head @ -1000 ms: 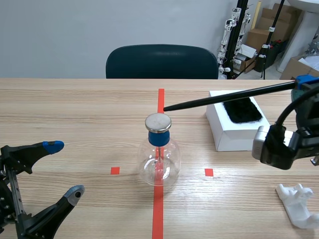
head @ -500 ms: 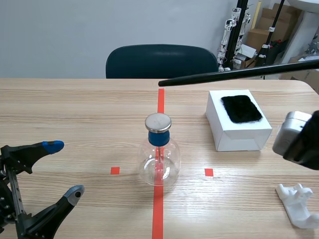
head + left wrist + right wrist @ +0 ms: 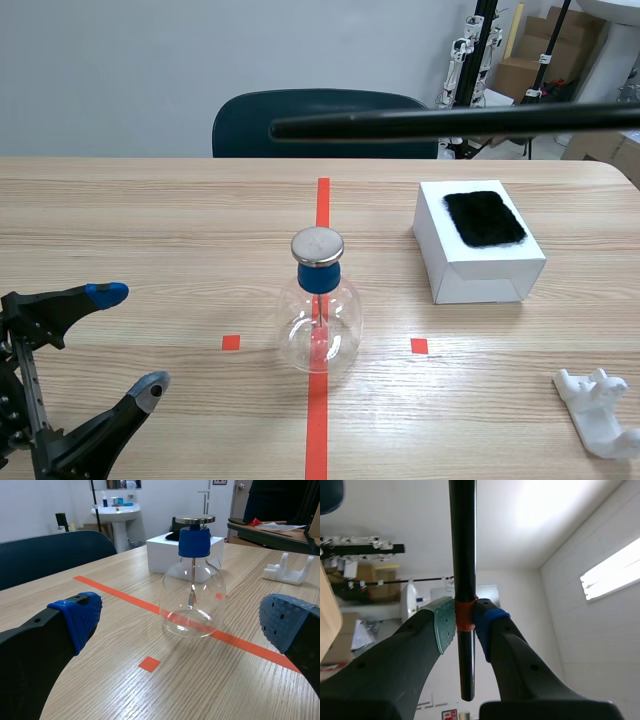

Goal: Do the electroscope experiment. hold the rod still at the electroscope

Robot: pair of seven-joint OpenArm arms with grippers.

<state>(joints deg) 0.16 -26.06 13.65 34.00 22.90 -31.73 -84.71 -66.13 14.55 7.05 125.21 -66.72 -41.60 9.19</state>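
Note:
The electroscope (image 3: pixel 318 305) is a clear glass flask with a blue stopper and a round metal disc on top, standing on the red tape line at mid-table; it also stands ahead of my left gripper (image 3: pixel 180 630). A long black rod (image 3: pixel 450 122) runs level across the scene view, high above the table, its tip (image 3: pixel 278 130) up and left of the disc and well clear of it. My right gripper (image 3: pixel 465 625) is shut on the rod (image 3: pixel 462 555) at an orange band, pointing about level. My left gripper (image 3: pixel 125 340) rests open at the near left.
A white box (image 3: pixel 478 262) with a black fur patch (image 3: pixel 484 218) on top stands right of the flask. A white plastic stand (image 3: pixel 600 405) lies at the near right. A dark blue chair (image 3: pixel 322 122) stands behind the table's far edge.
The right arm has lifted out of the scene view. The rod rose from beside the disc to high above it, levelled out, and its tip shifted left.

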